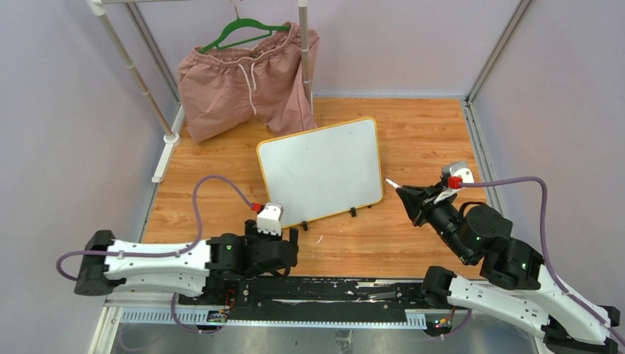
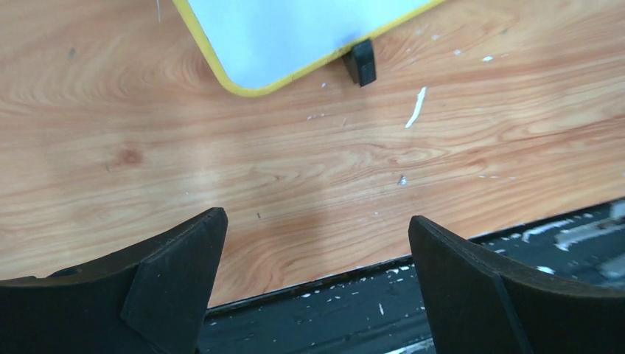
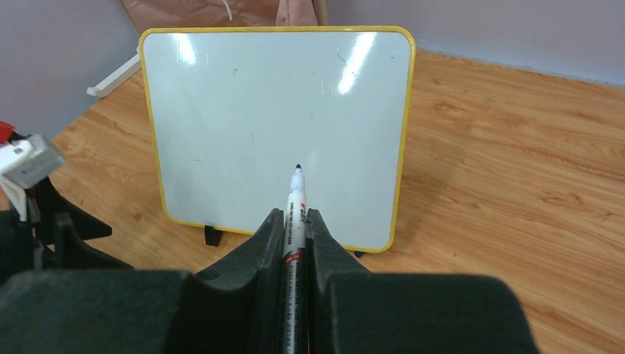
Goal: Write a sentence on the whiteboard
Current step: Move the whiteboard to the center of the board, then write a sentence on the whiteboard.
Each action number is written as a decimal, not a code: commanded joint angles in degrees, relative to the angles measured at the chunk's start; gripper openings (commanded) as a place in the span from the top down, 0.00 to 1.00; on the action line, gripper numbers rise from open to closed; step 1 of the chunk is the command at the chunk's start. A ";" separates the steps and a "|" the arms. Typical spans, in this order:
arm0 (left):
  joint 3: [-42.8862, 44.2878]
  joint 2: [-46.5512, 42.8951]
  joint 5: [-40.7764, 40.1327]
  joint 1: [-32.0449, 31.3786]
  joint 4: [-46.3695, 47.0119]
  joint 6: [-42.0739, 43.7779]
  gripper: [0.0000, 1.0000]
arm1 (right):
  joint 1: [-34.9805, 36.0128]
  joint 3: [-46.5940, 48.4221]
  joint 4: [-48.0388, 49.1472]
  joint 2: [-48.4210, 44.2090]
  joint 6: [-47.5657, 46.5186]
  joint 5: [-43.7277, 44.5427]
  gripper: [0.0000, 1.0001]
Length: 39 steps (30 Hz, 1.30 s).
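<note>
The whiteboard [image 1: 320,169] with a yellow frame stands tilted on two black feet in the middle of the wooden table; its face is blank, and no sentence shows on it. It stands in the middle of the right wrist view [image 3: 276,125], and its lower corner shows in the left wrist view [image 2: 295,37]. My right gripper [image 1: 410,198] is shut on a white marker [image 3: 296,210], tip uncapped and pointing at the board, a short way off its right edge. My left gripper [image 2: 317,236] is open and empty, low over the table's front edge below the board's lower left corner.
Pink shorts [image 1: 247,81] hang on a green hanger from a white rack [image 1: 140,81] at the back left. A black rail [image 1: 332,291] runs along the table's front edge. Grey walls close in both sides. White flecks [image 2: 416,107] lie on the wood.
</note>
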 commanded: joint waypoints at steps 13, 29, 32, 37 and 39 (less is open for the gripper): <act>15.10 -8.78 1.50 18.53 3.61 38.04 0.00 | 0.31 -1.54 4.97 4.52 1.14 -4.60 1.00; 5.23 -23.64 38.87 65.06 11.70 36.27 0.01 | 0.30 -2.70 7.56 9.23 -1.27 -7.99 1.00; 3.02 -22.67 45.56 71.49 16.53 33.55 0.01 | 0.24 -2.99 8.65 11.81 -1.55 -9.32 1.00; -3.42 -20.87 61.46 83.76 31.91 25.55 0.01 | 0.29 -2.30 9.51 16.56 -1.39 -11.72 1.00; -6.01 -19.15 66.09 85.31 39.32 22.35 0.02 | 0.27 -2.17 10.49 18.04 -1.69 -13.68 1.00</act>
